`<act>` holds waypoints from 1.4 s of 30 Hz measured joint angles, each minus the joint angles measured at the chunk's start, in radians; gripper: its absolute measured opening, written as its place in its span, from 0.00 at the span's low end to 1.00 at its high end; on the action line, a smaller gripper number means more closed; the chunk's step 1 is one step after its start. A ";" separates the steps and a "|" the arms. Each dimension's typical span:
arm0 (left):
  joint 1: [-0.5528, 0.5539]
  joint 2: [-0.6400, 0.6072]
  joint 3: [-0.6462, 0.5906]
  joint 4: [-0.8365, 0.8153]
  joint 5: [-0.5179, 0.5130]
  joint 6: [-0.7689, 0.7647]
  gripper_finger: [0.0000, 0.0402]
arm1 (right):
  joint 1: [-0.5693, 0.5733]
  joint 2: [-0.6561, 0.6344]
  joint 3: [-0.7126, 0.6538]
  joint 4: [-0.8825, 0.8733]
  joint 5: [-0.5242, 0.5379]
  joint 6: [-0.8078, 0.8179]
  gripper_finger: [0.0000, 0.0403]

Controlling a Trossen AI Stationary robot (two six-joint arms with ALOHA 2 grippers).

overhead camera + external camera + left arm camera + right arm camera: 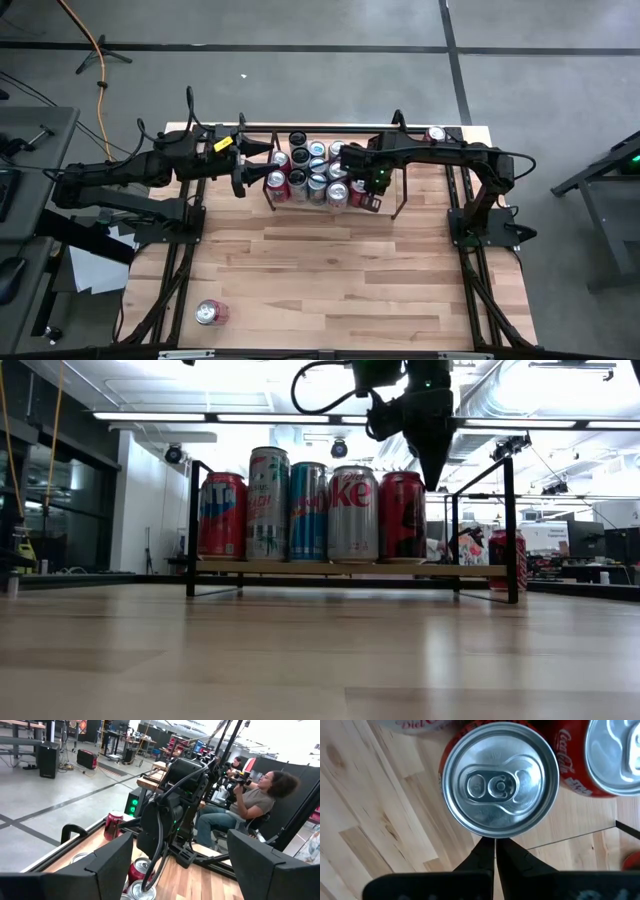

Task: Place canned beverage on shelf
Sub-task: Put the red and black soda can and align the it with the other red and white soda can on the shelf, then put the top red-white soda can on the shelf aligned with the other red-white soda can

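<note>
Step in hand: judged from the layout, a can has been set on the shelf [330, 200] and the arms are between placements; nothing is being carried.
Loose can: one red can [211, 313] stands upright on the table's near-left part, well apart from the shelf; it looks like the next to fetch.
Next move: a free arm would need to travel to that can, take it across its body, keep it upright and find a free spot on the shelf's bare right part.
Right gripper [432, 472]: clenched, pointing down, empty, just above the rightmost front can [500, 779] on the shelf.
Left gripper [250, 168]: released, holding nothing, just beside the shelf's left end.
Cans on shelf: five in the front row; about a dozen in all, though the overhead view is too crowded to be sure.
Far can: one stands beyond the shelf, at the table's far-right corner [437, 134].
</note>
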 joint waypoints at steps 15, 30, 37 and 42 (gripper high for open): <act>0.000 0.000 0.000 0.000 0.000 0.000 0.69 | 0.000 0.000 0.000 0.025 0.034 0.000 0.00; -0.001 -0.055 0.001 -0.003 -0.064 0.064 0.69 | 0.012 -0.081 0.000 -0.075 0.111 0.020 0.00; 0.000 -0.100 0.001 -0.095 -0.076 0.106 0.69 | 0.041 -0.267 -0.057 -0.004 0.165 0.116 0.00; 0.000 -0.103 0.001 -0.117 -0.044 0.152 0.69 | 0.074 -0.460 -0.241 0.173 0.160 0.239 0.00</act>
